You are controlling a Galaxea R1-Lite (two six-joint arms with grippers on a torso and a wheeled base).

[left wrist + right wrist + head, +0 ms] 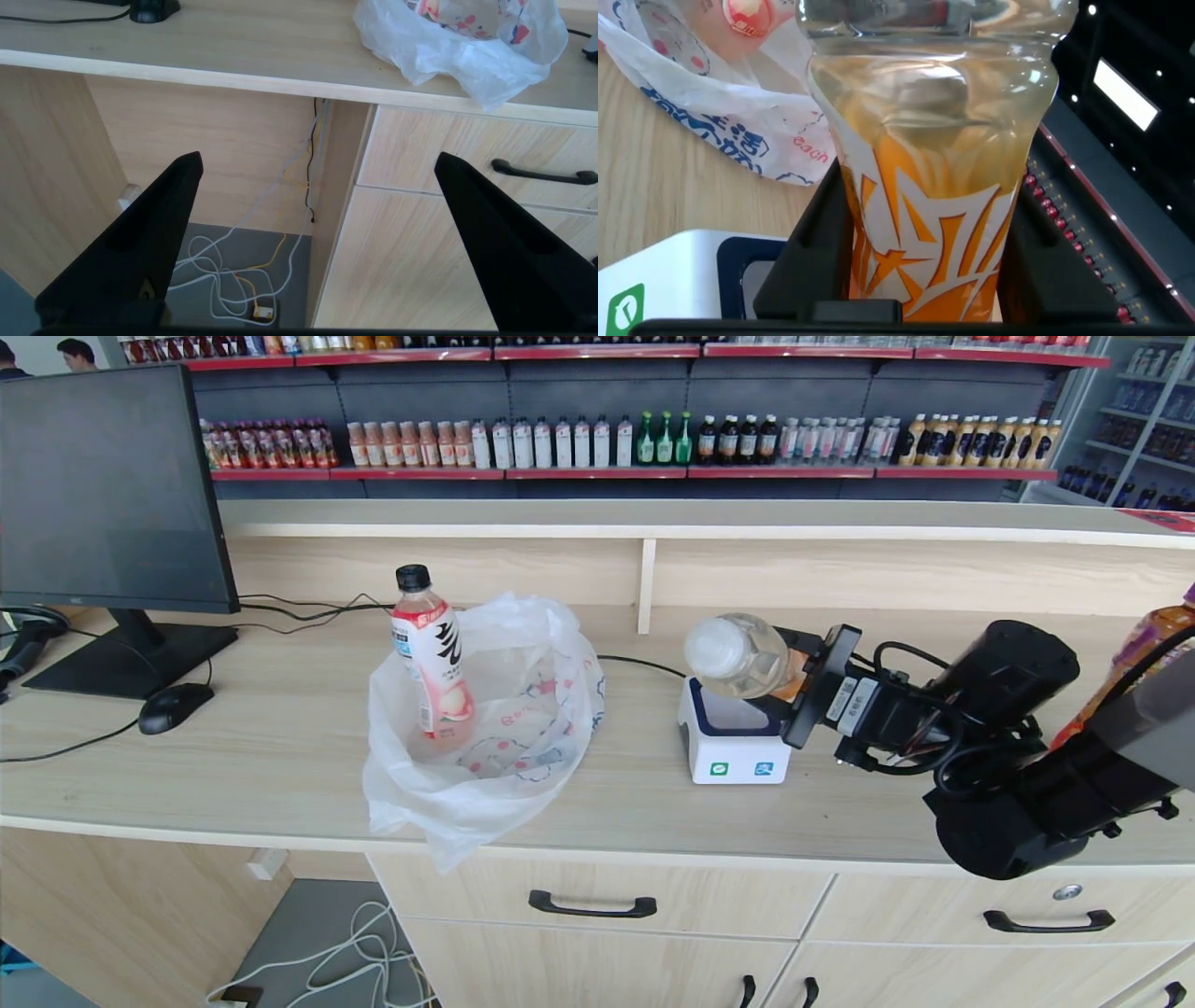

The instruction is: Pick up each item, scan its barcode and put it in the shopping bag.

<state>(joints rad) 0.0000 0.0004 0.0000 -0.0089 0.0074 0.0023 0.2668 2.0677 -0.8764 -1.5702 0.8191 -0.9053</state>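
My right gripper (801, 679) is shut on a clear bottle with an orange label (739, 655), holding it on its side just above the white scanner box (733, 749). In the right wrist view the bottle (924, 177) sits between the black fingers (808, 257) of that gripper (924, 275), with the scanner (673, 280) below. The white plastic shopping bag (485, 728) stands open on the counter left of the scanner, with a pink-labelled bottle (431, 658) upright in it. My left gripper (318, 252) hangs open in front of the cabinet, below the counter edge, holding nothing.
A monitor (107, 485), a mouse (175, 707) and cables lie at the counter's left. Another orange bottle (1134, 663) stands at the far right behind my right arm. A raised ledge (653, 523) runs along the back. Drawers (597, 896) are below the counter.
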